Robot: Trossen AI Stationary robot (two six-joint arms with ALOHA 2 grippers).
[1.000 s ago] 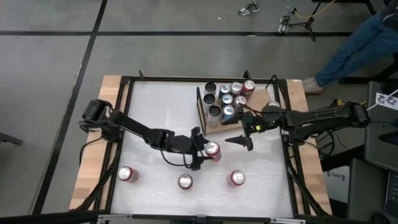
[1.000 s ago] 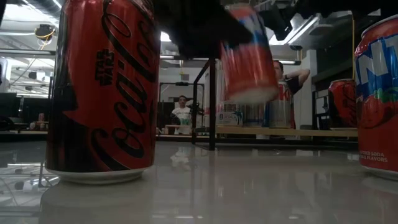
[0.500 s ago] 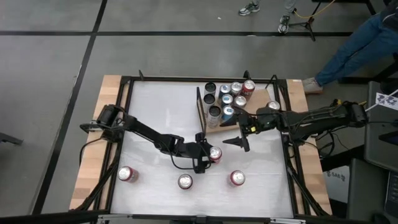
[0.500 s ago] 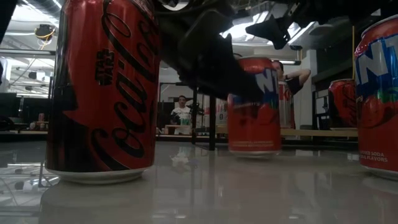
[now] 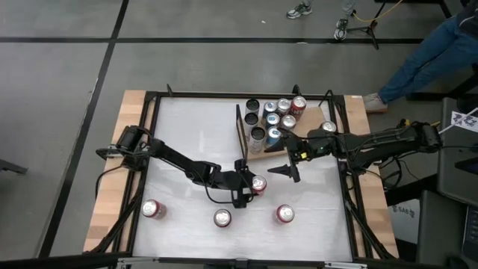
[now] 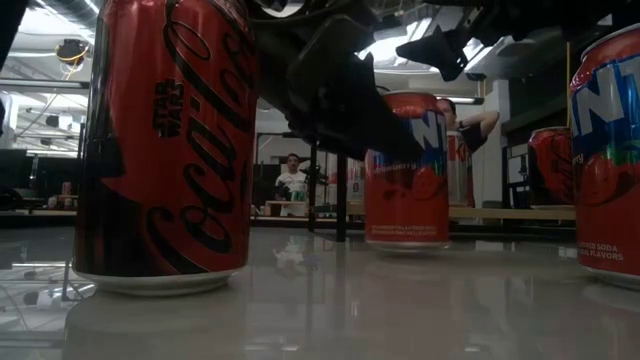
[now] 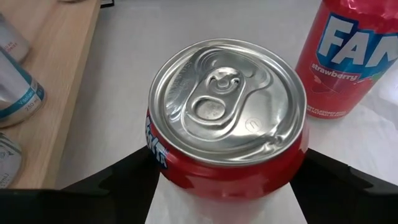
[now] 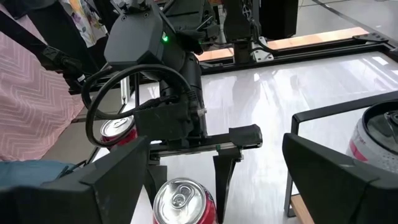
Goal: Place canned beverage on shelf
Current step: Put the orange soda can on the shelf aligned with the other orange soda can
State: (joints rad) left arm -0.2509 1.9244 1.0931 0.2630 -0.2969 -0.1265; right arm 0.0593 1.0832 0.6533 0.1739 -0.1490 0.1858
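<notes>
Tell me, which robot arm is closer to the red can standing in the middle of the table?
The left. Its gripper has its jaws on either side of the red can, while the right gripper hovers apart, toward the shelf.

floor (image 5: 187,45): grey, dark lines | ceiling lights (image 6: 30,20): bright | far desks: possibly

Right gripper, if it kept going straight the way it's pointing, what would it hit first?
Probably the red can standing between the left gripper fingers; depth is unclear. The right gripper is open and holds nothing.

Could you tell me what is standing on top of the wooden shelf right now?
On the shelf stand ten upright cans, most clustered beside its black frame. The right arm covers the board's near corner.
</notes>
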